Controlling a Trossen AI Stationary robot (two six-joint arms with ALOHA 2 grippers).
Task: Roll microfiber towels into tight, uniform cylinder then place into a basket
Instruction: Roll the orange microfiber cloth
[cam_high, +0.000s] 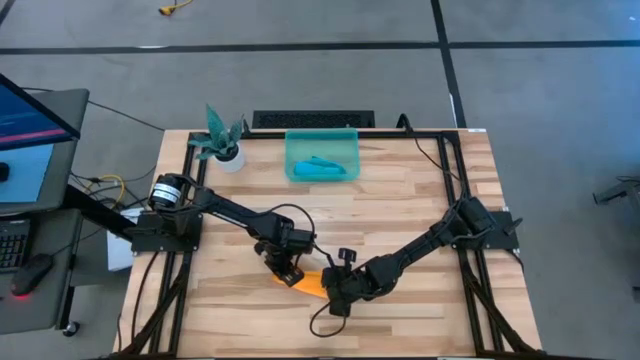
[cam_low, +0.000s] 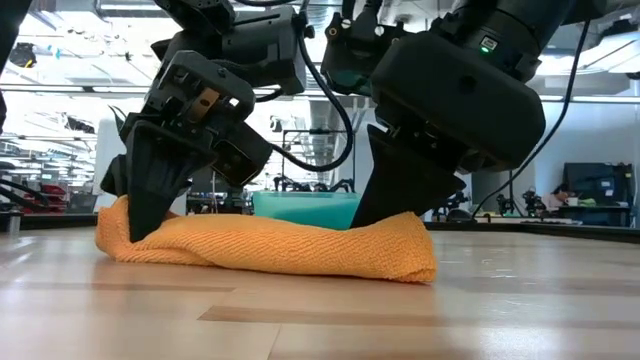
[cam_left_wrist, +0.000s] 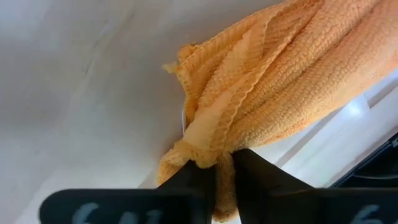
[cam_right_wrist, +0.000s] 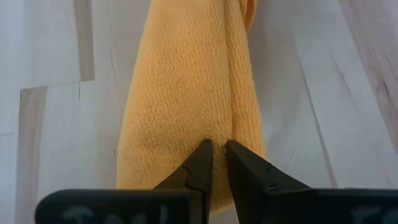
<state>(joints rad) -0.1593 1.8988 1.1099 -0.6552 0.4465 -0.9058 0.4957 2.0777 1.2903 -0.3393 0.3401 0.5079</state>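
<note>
Surface (cam_high: 420, 200): a wooden top carrying every item and both arms.

Basket (cam_high: 322, 140): stands at the far edge, well apart from both tools. A teal-blue towel (cam_high: 322, 167) already lies inside it, bunched into a long shape. That half of the task reads as complete.

Orange-yellow towel (cam_low: 270, 245): lies on the surface as a loose, flattened roll, spanning from one tool to the other. It is not yet a tight, uniform cylinder, and it is not in the basket.

Left tool (cam_left_wrist: 222, 163): fingers nearly closed, pinching the gathered end of the orange-yellow towel.

Right tool (cam_right_wrist: 217, 152): fingers nearly closed, nipping a fold at the opposite end.

Remaining, by judgement: tighten the roll, lift it, carry it to the basket, release it beside the teal-blue towel.
</note>
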